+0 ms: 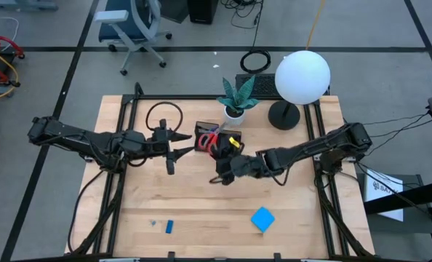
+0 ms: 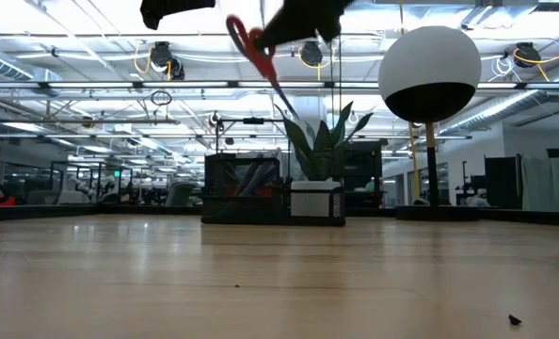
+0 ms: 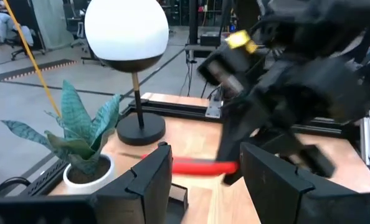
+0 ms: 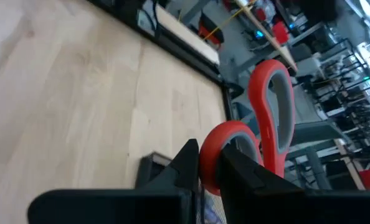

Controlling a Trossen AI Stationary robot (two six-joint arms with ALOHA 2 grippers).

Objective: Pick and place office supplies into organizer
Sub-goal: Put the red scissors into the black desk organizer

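Note:
My right gripper point(image 1: 219, 154) is shut on the red-handled scissors point(image 1: 210, 140) and holds them in the air over the black organizer point(image 1: 204, 131) at the table's far middle. In the low view the scissors point(image 2: 258, 52) hang high above the organizer point(image 2: 247, 193), blades slanting down. My left gripper point(image 1: 174, 149) stands open just left of the organizer with nothing between its fingers; its wrist view shows the red handle point(image 3: 197, 166) beyond them. A bright blue pad point(image 1: 262, 218) and a small blue eraser-like piece point(image 1: 169, 226) lie flat near the front edge. My right gripper pinches one red handle loop point(image 4: 225, 146) of the scissors between its two fingers point(image 4: 188, 165). The other loop point(image 4: 269, 112) stands free beyond the fingertips. The scissors are lifted clear of table and organizer, tilted, with the blades point(image 2: 287, 94) pointing down below the handles.
A white plant pot point(image 1: 235, 112) with green leaves stands right behind the organizer. A lamp with a white globe point(image 1: 302, 76) stands at the far right. A black cable loop point(image 1: 164, 115) stands out from my left arm's wrist. The middle and front of the wooden table point(image 1: 201, 204) are bare wood.

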